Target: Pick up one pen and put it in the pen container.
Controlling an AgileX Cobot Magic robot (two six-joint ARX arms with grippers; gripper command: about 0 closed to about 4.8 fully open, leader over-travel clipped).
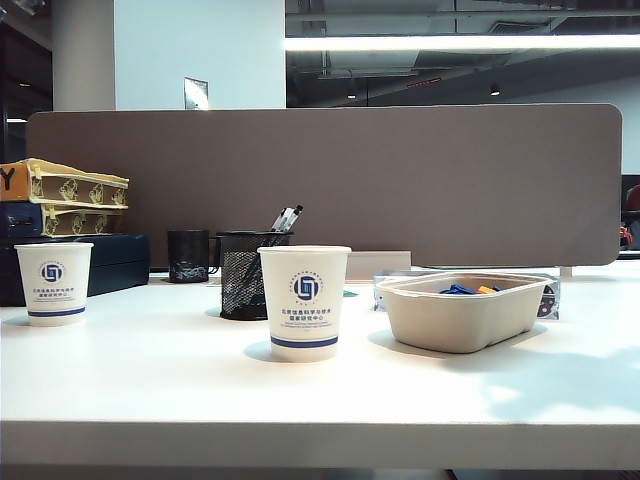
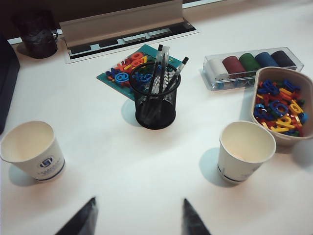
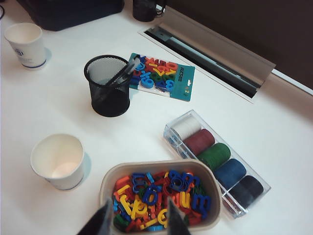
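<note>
White desk (image 1: 150,390) with a grey-brown divider panel (image 1: 330,180) behind it is what we're looking at, and the black mesh pen container (image 2: 155,95) sits about mid-table with a few pens standing in it, leaning against the rim. We count roughly three in there from the left wrist view; the pale-barrelled pen (image 2: 163,63) is one of them, upright-ish and poking out the top (from the exterior view only the tips show above the mesh). Neither arm appears in the exterior view. Left gripper (image 2: 138,218) hangs above the bare desk between the two paper cups, well short of the container, jaws apart with nothing between them. Right gripper (image 3: 137,220) hovers over the beige tray (image 3: 110,178) full of coloured plastic letters, jaws also spread and empty. One paper cup (image 2: 244,151) stands just beside that tray, the other paper cup (image 2: 32,149) is off toward the left side of the desk. Behind the container lies a teal card of letters (image 3: 164,76), nearly touching it, and a clear box of coloured rolls (image 3: 215,159) sits beside the tray. A small glossy black cup (image 2: 36,32) is back by the divider.
</note>
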